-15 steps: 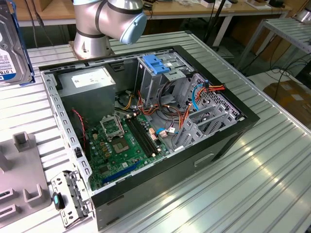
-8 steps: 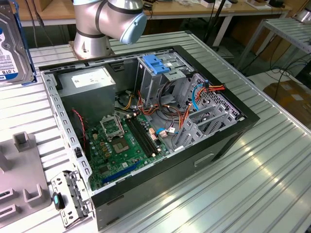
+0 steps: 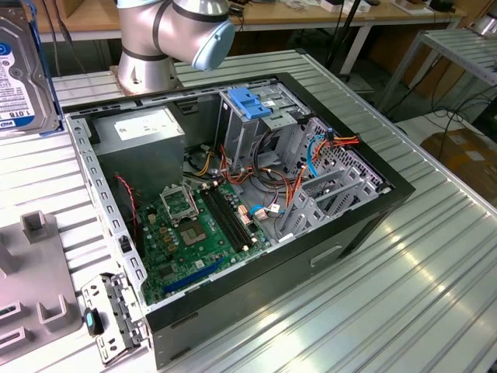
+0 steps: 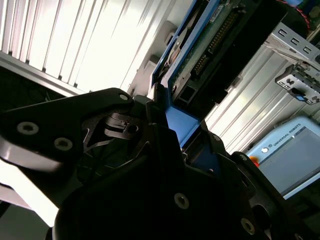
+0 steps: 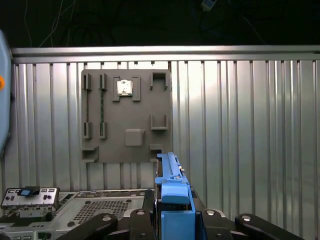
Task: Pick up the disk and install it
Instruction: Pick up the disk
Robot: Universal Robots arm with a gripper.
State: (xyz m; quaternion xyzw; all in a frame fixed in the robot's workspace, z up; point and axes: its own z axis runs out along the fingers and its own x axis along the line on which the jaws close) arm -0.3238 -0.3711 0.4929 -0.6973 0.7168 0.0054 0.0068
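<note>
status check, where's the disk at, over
Gripper shut on the disk, at its blue rail. Disk aloft at the exterior view's left, outside the computer case. Loose cables beside the drive cage.

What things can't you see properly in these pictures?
1. Exterior view: the disk is cut off by the picture's left edge.
2. Exterior view: the arm is cut off by the top edge.
3. Second wrist view: the tool hides the disk's near end with its dark body.
4. Exterior view: what lies under the blue latch plate is hidden by the grey cage.
</note>
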